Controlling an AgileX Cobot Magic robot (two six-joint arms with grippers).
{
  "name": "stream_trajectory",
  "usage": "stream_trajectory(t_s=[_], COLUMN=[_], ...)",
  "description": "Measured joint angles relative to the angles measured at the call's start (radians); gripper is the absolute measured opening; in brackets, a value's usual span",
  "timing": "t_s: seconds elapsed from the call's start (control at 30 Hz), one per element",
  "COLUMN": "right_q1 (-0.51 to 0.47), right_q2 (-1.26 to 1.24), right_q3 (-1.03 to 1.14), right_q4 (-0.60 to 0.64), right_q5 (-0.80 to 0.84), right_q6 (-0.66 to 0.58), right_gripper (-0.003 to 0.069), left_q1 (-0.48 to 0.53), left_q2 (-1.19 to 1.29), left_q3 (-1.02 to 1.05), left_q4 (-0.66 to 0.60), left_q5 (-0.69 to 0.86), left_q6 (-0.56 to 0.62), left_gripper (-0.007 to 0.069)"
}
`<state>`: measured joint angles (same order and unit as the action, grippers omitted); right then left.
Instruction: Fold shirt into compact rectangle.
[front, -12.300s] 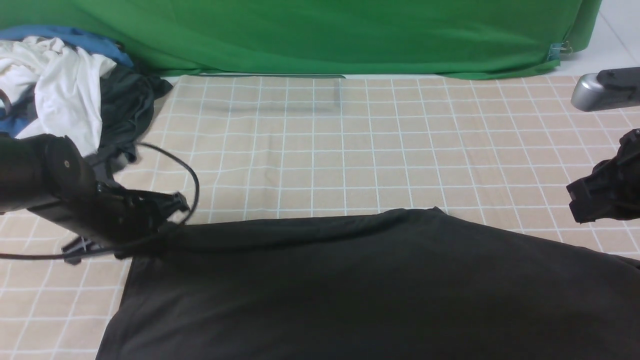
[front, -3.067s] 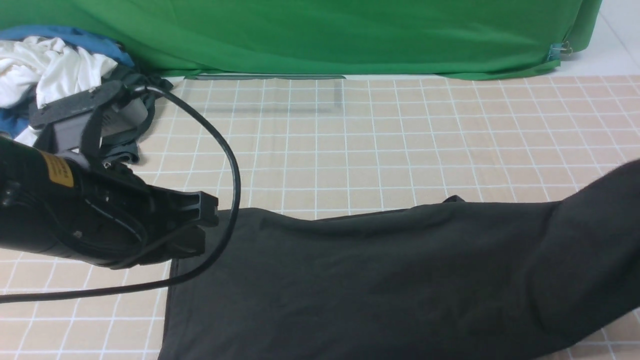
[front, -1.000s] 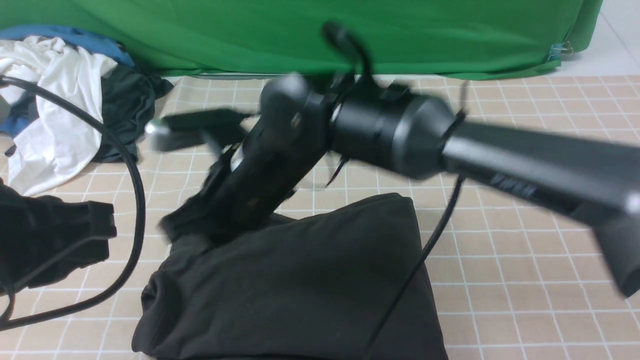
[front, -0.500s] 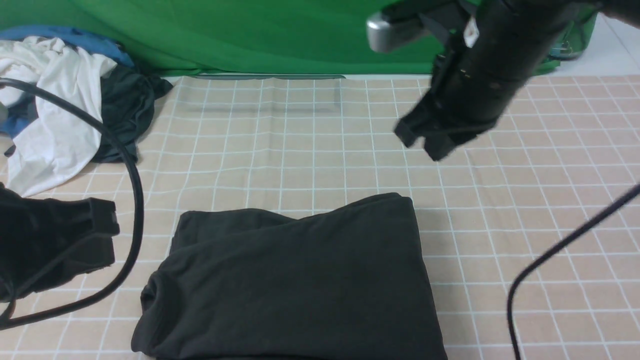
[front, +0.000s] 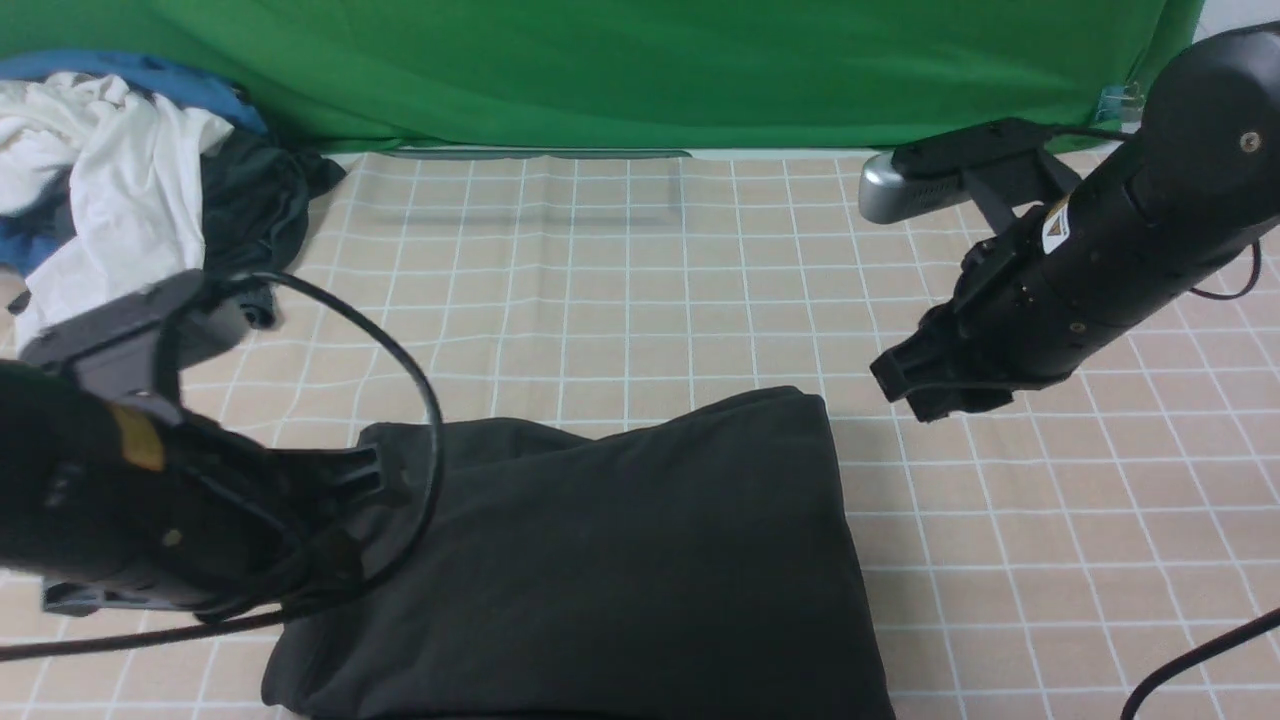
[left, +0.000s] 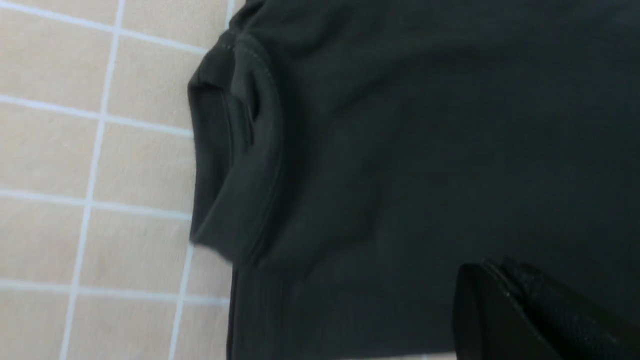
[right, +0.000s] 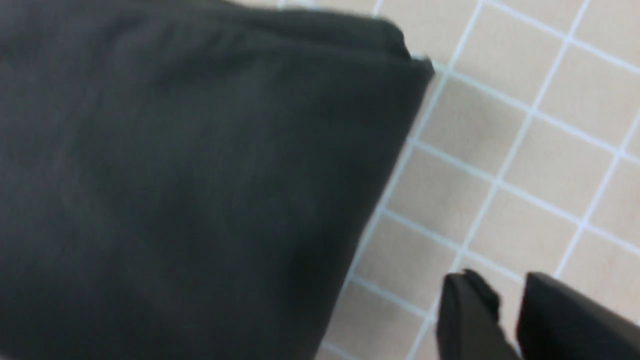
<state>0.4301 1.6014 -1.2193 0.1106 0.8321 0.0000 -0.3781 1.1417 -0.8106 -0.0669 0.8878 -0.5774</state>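
Observation:
The black shirt (front: 640, 560) lies folded into a thick, roughly rectangular bundle at the near middle of the checked cloth. Its rolled left edge (left: 235, 150) bulges unevenly. My left gripper (front: 388, 478) hovers over that left edge, jaws pressed together with no cloth seen between them (left: 492, 272). My right gripper (front: 900, 385) hangs just right of the shirt's far right corner (right: 400, 45), apart from it. Its fingers (right: 470, 305) stand slightly open over bare cloth, holding nothing (right: 510, 287).
A heap of white, blue and dark clothes (front: 110, 190) sits at the far left. A green backdrop (front: 640, 70) closes the far side. The left arm's black cable (front: 425, 400) loops above the shirt's left part. Beige checked tablecloth (front: 1050, 560) shows right of the shirt.
My right arm swung away from the shirt's left side, up and across, then came down beside the far right corner with jaws parted. My left arm moved right over the shirt's left edge.

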Motion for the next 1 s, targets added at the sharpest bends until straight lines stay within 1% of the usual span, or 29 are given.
stream_trajectory(t_s=[0.03, 0.1, 0.2, 0.4, 0.43, 0.57, 0.63, 0.67, 0.7, 0.73, 0.8, 0.9, 1.0], right_q1=[0.0, 0.0, 0.0, 0.0, 0.0, 0.0, 0.0, 0.0, 0.0, 0.0, 0.0, 0.0, 0.0], right_q2=[0.009, 0.023, 0.034, 0.036, 0.037, 0.061, 0.08, 0.093, 0.105, 0.107, 0.142, 0.194, 0.24], right_q3=[0.0, 0.0, 0.0, 0.001, 0.001, 0.001, 0.001, 0.001, 0.001, 0.001, 0.001, -0.015, -0.049], right_q4=[0.0, 0.003, 0.004, 0.008, 0.009, 0.052, 0.093, 0.121, 0.143, 0.147, 0.182, 0.192, 0.198], right_q5=[-0.013, -0.029, -0.049, -0.075, -0.075, -0.1, -0.112, -0.12, -0.126, -0.126, -0.157, -0.162, -0.161], right_q6=[0.0, 0.0, 0.0, 0.0, -0.006, -0.039, -0.068, -0.088, -0.104, -0.107, -0.125, -0.133, -0.134], right_gripper=[0.0293, 0.0332, 0.0346, 0.0363, 0.0365, 0.0445, 0.0482, 0.0503, 0.0521, 0.0524, 0.057, 0.0598, 0.0602], left_q1=[0.0, 0.0, 0.0, 0.0, 0.0, 0.035, 0.087, 0.127, 0.149, 0.153, 0.2, 0.219, 0.22], left_q2=[0.045, 0.13, 0.237, 0.37, 0.373, 0.404, 0.418, 0.425, 0.428, 0.429, 0.43, 0.429, 0.402], left_q3=[0.0, 0.0, 0.0, 0.0, 0.0, 0.002, 0.016, 0.026, 0.033, 0.035, 0.043, 0.048, 0.05], left_q4=[0.003, 0.016, 0.043, 0.158, 0.16, 0.162, 0.156, 0.145, 0.134, 0.127, 0.067, 0.027, 0.016], left_q5=[-0.027, -0.072, -0.091, -0.095, -0.095, -0.106, -0.123, -0.128, -0.132, -0.134, -0.151, -0.158, -0.159], left_q6=[0.0, 0.0, -0.01, -0.132, -0.135, -0.157, -0.161, -0.146, -0.128, -0.116, -0.048, -0.01, 0.0], left_gripper=[0.0013, 0.0013, 0.0013, 0.0013, 0.0013, 0.0013, 0.0013, 0.0013, 0.0013, 0.0013, 0.0013, 0.0013, 0.0013])
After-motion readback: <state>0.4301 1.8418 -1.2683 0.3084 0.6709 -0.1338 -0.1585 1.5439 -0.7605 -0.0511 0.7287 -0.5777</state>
